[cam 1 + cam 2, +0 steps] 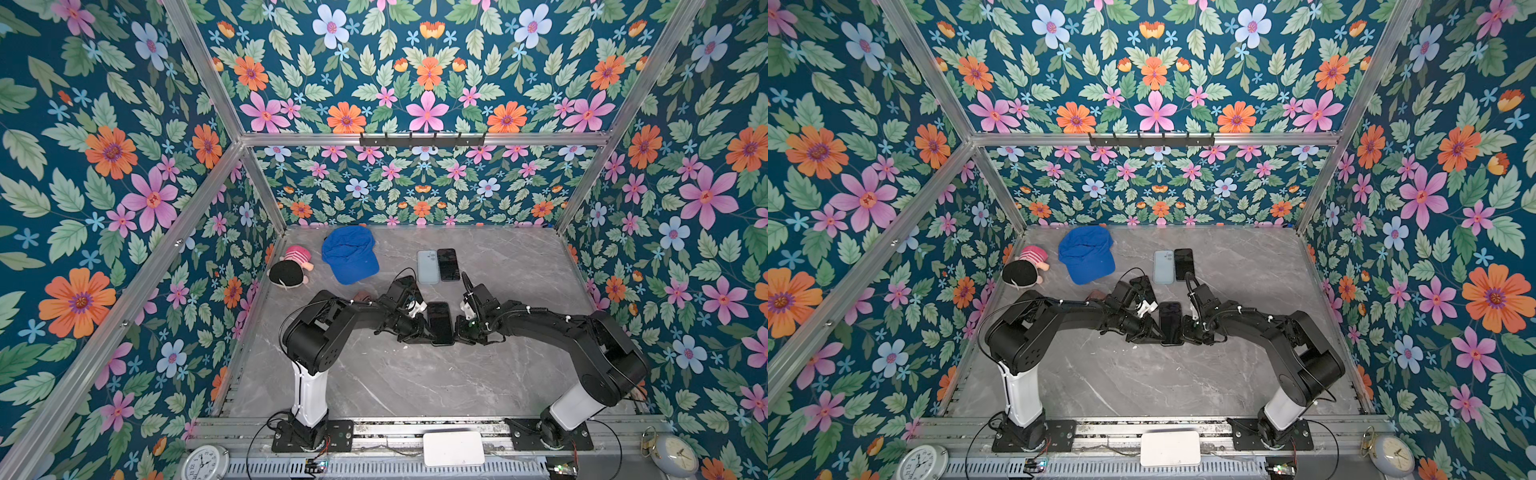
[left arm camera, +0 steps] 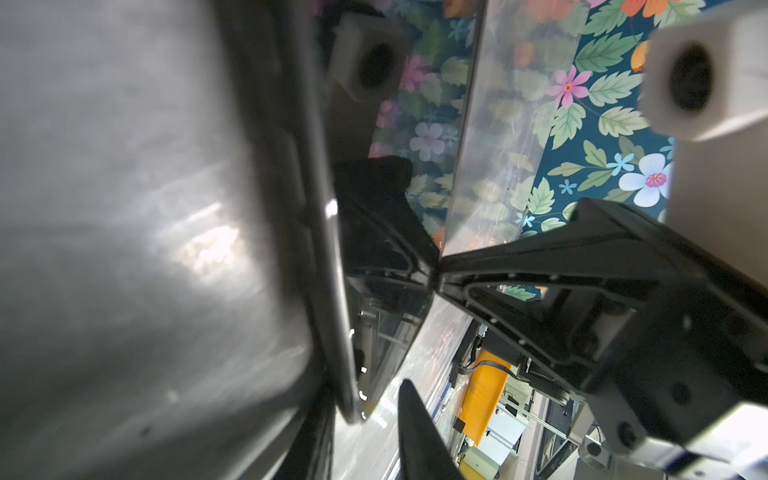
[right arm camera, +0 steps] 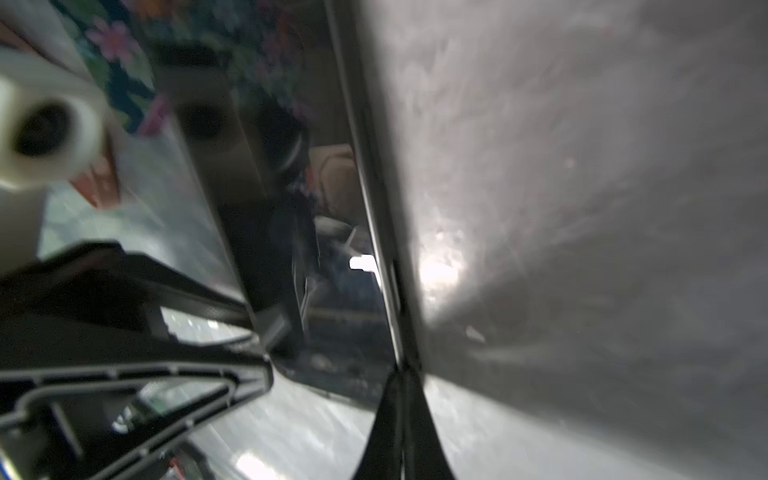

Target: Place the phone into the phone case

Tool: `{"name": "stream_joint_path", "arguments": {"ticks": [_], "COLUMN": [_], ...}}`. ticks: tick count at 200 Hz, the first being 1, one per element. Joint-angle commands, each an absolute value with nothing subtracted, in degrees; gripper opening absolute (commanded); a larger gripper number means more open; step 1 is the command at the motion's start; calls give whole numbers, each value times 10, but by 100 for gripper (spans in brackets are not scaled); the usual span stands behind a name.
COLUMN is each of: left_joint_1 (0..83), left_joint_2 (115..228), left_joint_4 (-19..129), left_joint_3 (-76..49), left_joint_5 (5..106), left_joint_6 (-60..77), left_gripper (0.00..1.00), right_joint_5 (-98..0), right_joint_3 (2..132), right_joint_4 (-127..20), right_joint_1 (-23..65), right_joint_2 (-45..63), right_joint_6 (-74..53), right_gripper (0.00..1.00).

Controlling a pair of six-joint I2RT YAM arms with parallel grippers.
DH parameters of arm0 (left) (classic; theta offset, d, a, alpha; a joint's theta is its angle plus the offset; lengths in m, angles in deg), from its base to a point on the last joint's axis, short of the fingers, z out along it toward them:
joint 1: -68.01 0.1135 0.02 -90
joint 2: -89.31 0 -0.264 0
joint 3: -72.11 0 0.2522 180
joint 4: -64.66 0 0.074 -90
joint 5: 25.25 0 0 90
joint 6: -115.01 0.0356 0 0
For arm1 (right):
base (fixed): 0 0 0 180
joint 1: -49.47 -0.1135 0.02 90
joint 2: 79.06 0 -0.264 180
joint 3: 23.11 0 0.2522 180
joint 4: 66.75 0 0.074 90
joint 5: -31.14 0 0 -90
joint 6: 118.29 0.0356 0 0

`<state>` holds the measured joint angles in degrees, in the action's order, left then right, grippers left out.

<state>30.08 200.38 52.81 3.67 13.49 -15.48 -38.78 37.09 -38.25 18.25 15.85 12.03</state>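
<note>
A black phone (image 1: pixel 440 323) (image 1: pixel 1170 323) hangs a little above the middle of the table between both grippers. In the wrist views its glossy screen (image 2: pixel 390 137) (image 3: pixel 270 195) mirrors the wallpaper. A dark rim, seemingly the phone case (image 2: pixel 274 166), runs along its silver frame. My left gripper (image 1: pixel 422 332) (image 2: pixel 365 401) holds the phone's left edge near one corner; one finger (image 2: pixel 415 436) shows, the other is hidden behind the phone. My right gripper (image 1: pixel 457 328) (image 3: pixel 402 374) is shut and empty, and its tip (image 2: pixel 438 276) touches the phone's right edge.
Behind the grippers a light blue phone or case (image 1: pixel 428 266) and another black phone (image 1: pixel 448 264) lie side by side. A blue cap (image 1: pixel 350 254) and a plush doll (image 1: pixel 291 268) sit at the back left. Floral walls enclose the marble table (image 1: pixel 395 382).
</note>
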Motion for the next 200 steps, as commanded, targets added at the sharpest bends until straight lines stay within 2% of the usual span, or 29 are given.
{"name": "stream_joint_path", "arguments": {"ticks": [1,42,72,96,135,171,200], "left_joint_1": [294,296,304,307,307,305,290], "left_joint_2": [2010,2007,1993,1987,1988,1985,1994], "left_joint_4": [530,519,495,487,490,495,506], "left_joint_3": [40,40,45,45,43,44,40], "left_joint_5": [156,158,171,174,173,171,165], "left_joint_6": [-153,-148,-134,-129,-131,-136,-147], "left_gripper": [29,29,28,22,14,14,20], "right_joint_5": [-347,-365,-401,-405,-395,-394,-405], "right_joint_3": [357,368,393,398,396,393,399], "right_joint_4": [-395,-358,-295,-281,-294,-300,-296], "right_joint_1": [170,170,177,187,188,188,189], "right_joint_2": [181,165,100,78,83,79,75], "right_joint_6": [127,116,92,82,83,87,86], "right_gripper": [6,6,7,13,13,14,21]}}
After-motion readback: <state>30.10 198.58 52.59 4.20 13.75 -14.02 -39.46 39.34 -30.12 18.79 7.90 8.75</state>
